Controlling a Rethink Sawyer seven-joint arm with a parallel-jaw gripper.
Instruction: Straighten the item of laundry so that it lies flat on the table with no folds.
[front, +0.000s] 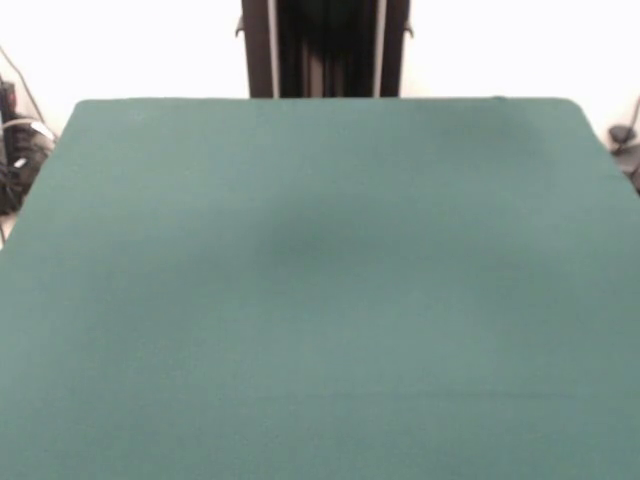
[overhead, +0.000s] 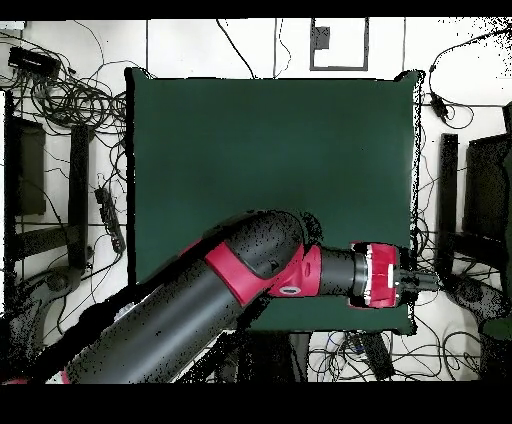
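Table, near part: in the front view the table (front: 320, 330) fills the picture from its bottom edge upward; the near edge and both near corners are cut off.
Table, far part: the far edge and its two rounded corners show below the dark pedestal (front: 325, 48).
Item of laundry: no blue garment can be seen in either view. In the overhead view the part of the cloth under the arm is hidden, so whether it lies there cannot be told.
Arm: the red and black arm (overhead: 250, 275) shows only in the overhead view. It comes in from the lower left and crosses the table's base-side edge.
Gripper: the gripper (overhead: 425, 283) sits at that view's right table edge, near the base-side corner. Its tip is dark and small; whether the fingers are apart or together cannot be told.
Edges: the top table edge shows whole, and the left and right ones in part, in the overhead view.
Surroundings: cables (overhead: 70, 90) lie on the floor beside the table.
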